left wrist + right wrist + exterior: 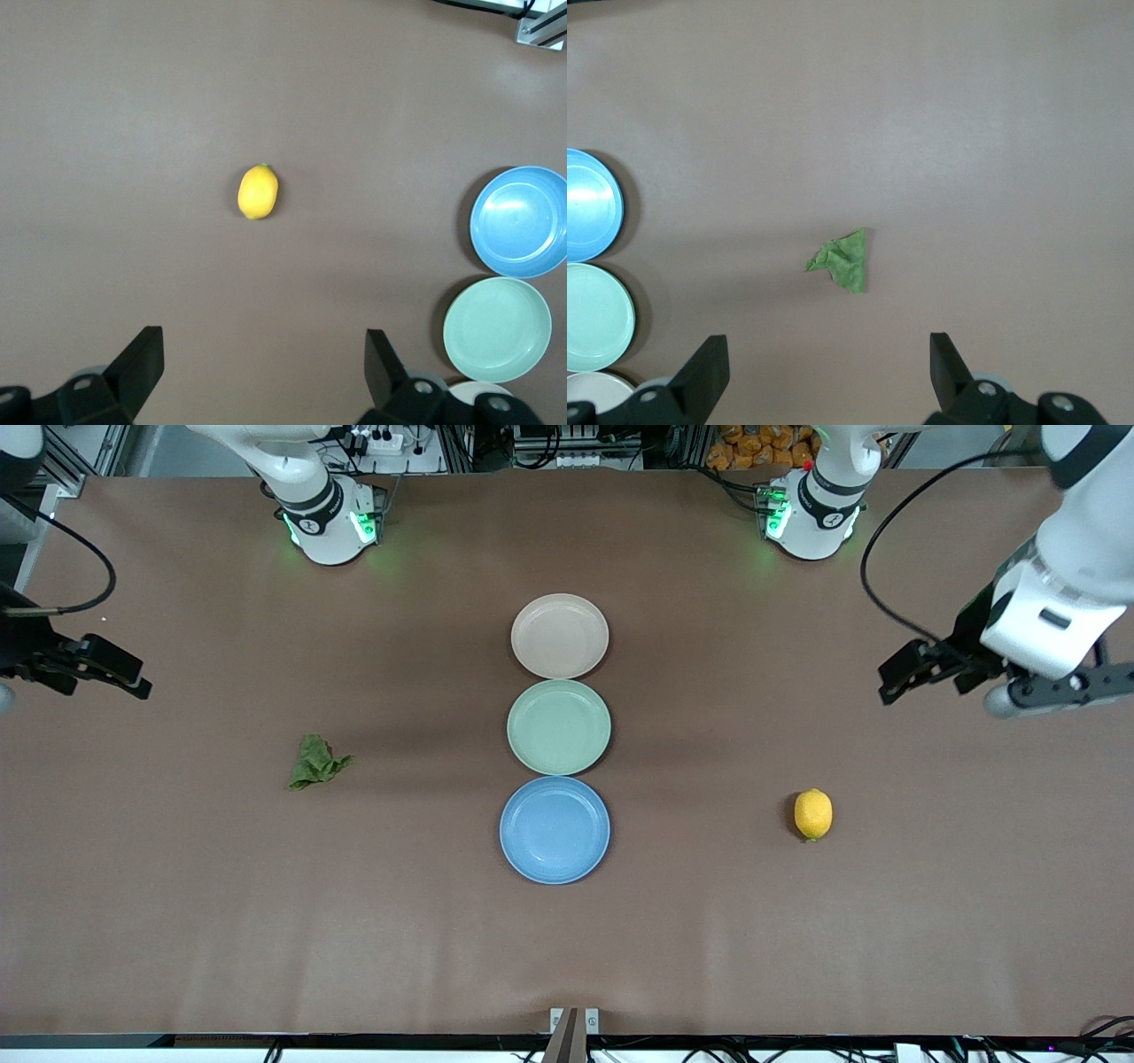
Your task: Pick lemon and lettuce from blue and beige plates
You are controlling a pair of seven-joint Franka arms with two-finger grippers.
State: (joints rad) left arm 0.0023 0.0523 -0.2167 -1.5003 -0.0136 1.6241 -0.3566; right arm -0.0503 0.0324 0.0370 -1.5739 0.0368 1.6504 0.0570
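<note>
The yellow lemon [813, 814] lies on the bare brown table toward the left arm's end; it also shows in the left wrist view [258, 191]. The green lettuce leaf [315, 763] lies on the table toward the right arm's end and shows in the right wrist view [843, 259]. The blue plate [555, 829] and the beige plate [560, 636] hold nothing. My left gripper [921, 669] [261, 343] is open and empty, up in the air near the lemon. My right gripper [97, 666] [826, 347] is open and empty, up in the air near the lettuce.
A green plate [559, 726], holding nothing, sits between the beige and blue plates in a row down the table's middle. The blue plate is nearest the front camera. The arm bases [332, 518] stand along the table's top edge.
</note>
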